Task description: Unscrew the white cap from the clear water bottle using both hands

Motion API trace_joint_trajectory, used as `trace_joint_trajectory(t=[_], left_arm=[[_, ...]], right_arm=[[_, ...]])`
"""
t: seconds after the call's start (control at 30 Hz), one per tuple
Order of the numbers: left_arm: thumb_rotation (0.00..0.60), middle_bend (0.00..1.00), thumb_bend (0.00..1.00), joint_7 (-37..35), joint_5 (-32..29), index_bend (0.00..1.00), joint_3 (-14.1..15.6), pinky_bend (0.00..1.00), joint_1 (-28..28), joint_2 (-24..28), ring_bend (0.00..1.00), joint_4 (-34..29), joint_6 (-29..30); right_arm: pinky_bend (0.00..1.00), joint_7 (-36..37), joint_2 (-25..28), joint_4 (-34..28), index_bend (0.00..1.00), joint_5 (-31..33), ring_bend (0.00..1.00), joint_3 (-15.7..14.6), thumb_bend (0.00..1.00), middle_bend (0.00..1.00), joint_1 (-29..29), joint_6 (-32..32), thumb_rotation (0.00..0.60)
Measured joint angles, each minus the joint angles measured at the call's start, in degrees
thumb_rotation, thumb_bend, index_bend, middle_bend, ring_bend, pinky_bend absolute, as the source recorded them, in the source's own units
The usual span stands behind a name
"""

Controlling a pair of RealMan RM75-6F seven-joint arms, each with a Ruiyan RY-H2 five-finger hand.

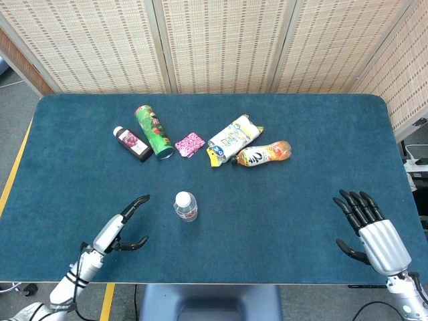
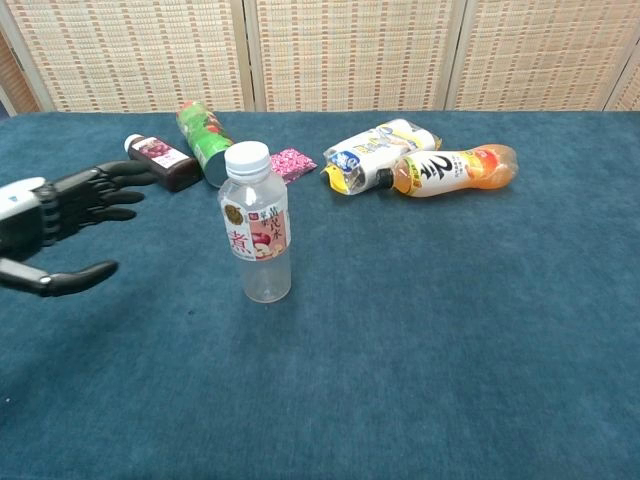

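Observation:
The clear water bottle stands upright near the middle of the blue table, its white cap on top. My left hand hovers open a short way to the bottle's left, fingers spread and pointing toward it, thumb below, not touching. My right hand hovers open at the table's front right corner, far from the bottle, and shows only in the head view.
Behind the bottle lie a dark juice bottle, a green can, a pink packet, a white-yellow pouch and an orange drink bottle. Woven screens stand behind the table.

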Motion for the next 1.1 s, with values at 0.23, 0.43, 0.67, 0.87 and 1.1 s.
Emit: trace_joint_trajectory(t=[0.23,0.43,0.67,0.87,1.1], left_arm=[[0.600,0.00,0.34,7.2,-7.2,0.00,-5.0,0.07,-4.7,-11.2,0.00,5.2,-7.0],[0.600,0.00,0.33,6.0,-9.0,0.00,-6.4,0.07,-8.1,-15.4,0.00,9.2,-10.5],[0.600,0.01,0.33,1.9,-9.8,0.00,-7.8,0.06,-10.4,-17.4,0.00,10.3,-11.9],[0.600,0.08,0.33,-0.3,-9.2,0.00,-7.6,0.06,-11.8,-18.6,0.00,10.8,-12.2],[0.600,0.40,0.33,-2.0,-9.9,0.27,-8.1,0.10,-12.2,-19.9,0.17,11.3,-11.6]], right_arm=[[0.00,0.9,1.0,-0.1,0.00,-0.4,0.00,-0.4,0.17,0.00,-0.7,1.2,0.600],[0.00,1.3,1.7,-0.1,0.00,-0.9,0.00,-0.7,0.17,0.00,-1.1,1.8,0.600],[0.00,1.7,2.1,0.1,0.00,-0.1,0.00,-0.7,0.17,0.00,-1.5,1.8,0.600],[0.00,1.6,2.3,-0.2,0.00,0.7,0.00,-0.3,0.17,0.00,-1.1,0.8,0.600],[0.00,0.9,2.3,-0.8,0.00,0.5,0.00,-0.1,0.17,0.00,-0.1,-1.0,0.600]])
